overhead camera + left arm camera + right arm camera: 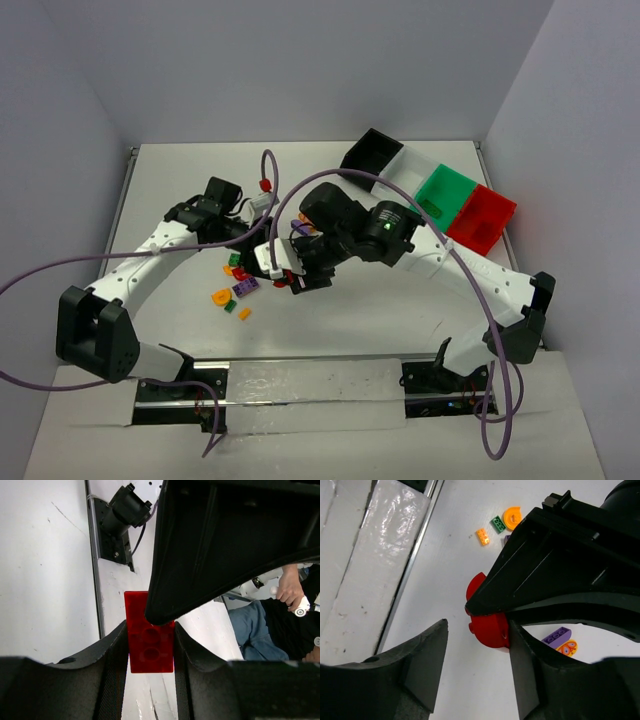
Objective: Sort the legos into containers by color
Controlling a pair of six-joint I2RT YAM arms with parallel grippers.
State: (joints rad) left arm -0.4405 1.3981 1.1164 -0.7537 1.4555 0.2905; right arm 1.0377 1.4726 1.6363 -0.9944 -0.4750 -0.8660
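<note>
Lego brick (150,652) of translucent red plastic, rectangular and smooth with two round hollows, sits clamped between the matte black fingers of the left gripper (149,627). A red rounded lego piece (487,627) is high above the white table (445,570) between the wide-spread fingers of the right gripper (476,625), just beside one of them. Below it lie an orange half-disc (511,517), a green studded brick (498,523) and a purple brick (556,637). Four open rectangular plastic bins (420,165), black, white, green and red, stand joined at the far right.
</note>
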